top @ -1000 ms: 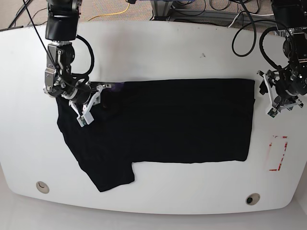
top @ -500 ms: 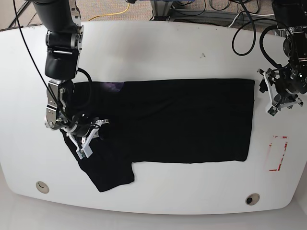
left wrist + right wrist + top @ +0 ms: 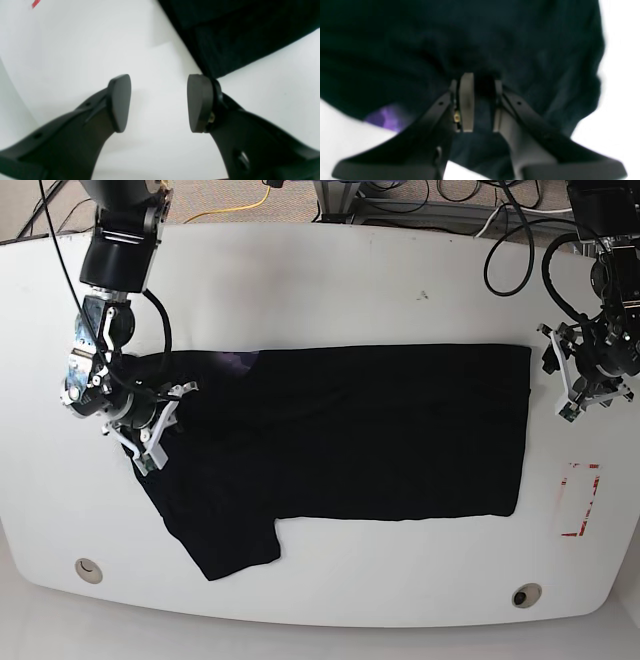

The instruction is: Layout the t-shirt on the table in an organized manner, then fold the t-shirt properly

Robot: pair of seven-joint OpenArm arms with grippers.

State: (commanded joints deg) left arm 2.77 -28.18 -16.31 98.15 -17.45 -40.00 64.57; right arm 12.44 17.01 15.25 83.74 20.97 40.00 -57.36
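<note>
1. My right gripper [image 3: 150,442] has moved back toward the left edge of the base view since a moment ago, but the shirt's edge has stayed where it was.
2. It is held narrow over the big, soft, black short-sleeved t-shirt [image 3: 350,430]. I can see the dark cloth beneath its two fingers [image 3: 467,102] in the right wrist view.
3. The t-shirt lies spread out flat across the middle of the large, smooth white table [image 3: 330,290]. One sleeve points toward the near edge.
4. A small purple patch [image 3: 236,361] shows at the shirt's far edge, near the neck.
5. My left gripper [image 3: 160,102] is spread wide and holds nothing. It hangs over bare table, just beside the shirt's corner.
6. A red tape rectangle [image 3: 580,500] sits on the table near that gripper.
</note>
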